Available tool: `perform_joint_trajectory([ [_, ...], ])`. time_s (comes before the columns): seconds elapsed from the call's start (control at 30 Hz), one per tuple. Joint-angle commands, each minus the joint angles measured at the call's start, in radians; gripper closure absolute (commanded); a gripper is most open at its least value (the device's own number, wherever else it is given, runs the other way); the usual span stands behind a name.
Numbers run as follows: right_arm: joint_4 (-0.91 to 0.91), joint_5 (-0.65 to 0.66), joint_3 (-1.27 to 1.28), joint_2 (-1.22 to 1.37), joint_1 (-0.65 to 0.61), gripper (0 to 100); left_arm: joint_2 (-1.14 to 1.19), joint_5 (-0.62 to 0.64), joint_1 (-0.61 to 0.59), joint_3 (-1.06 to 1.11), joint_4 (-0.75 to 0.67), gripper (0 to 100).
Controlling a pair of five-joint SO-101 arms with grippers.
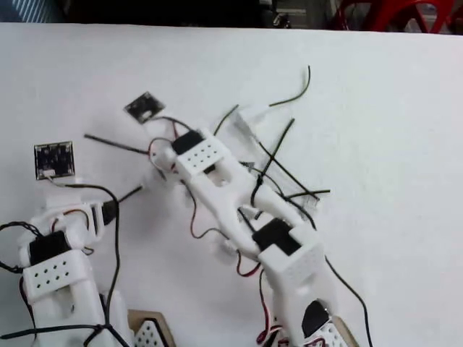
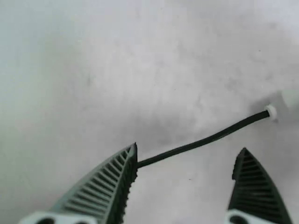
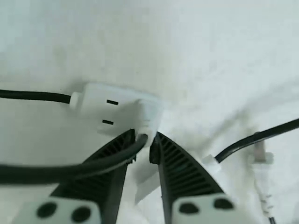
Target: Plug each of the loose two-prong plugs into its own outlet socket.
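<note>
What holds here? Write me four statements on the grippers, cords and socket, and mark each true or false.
1. The left gripper is open. True.
2. The left gripper grips the thin cord. False: the cord lies on the table with the fingers apart on either side of it.
3. The right gripper is shut on a black cord. True.
4. The white socket has a plug in it. False: it is empty.
</note>
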Motion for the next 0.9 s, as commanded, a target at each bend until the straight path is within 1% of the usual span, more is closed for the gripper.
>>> perform_joint_trajectory([
  [0.0,-0.119,0.005,-0.043,-0.005,0.101,98.1,-0.028,-0.002,-0.01,0.0,-0.015,68],
  [0.1,-0.191,-0.009,-0.048,-0.007,0.162,96.3,-0.028,-0.002,-0.01,0.0,-0.015,68],
  [0.2,-0.217,-0.106,-0.051,-0.016,0.208,88.1,-0.028,-0.002,-0.01,0.0,-0.015,68],
  [0.27,-0.188,-0.14,-0.048,-0.027,0.206,83.8,-0.028,-0.002,-0.01,0.0,-0.015,68],
  [0.47,0.004,-0.153,-0.043,-0.16,0.173,84.3,-0.027,-0.002,-0.01,0.0,-0.015,68],
  [0.63,0.185,-0.192,-0.043,-0.303,0.173,86.3,-0.027,-0.002,-0.01,0.0,-0.015,68],
  [0.87,0.46,-0.187,-0.041,-0.444,0.182,86.4,-0.027,-0.002,-0.01,0.0,-0.015,68],
])
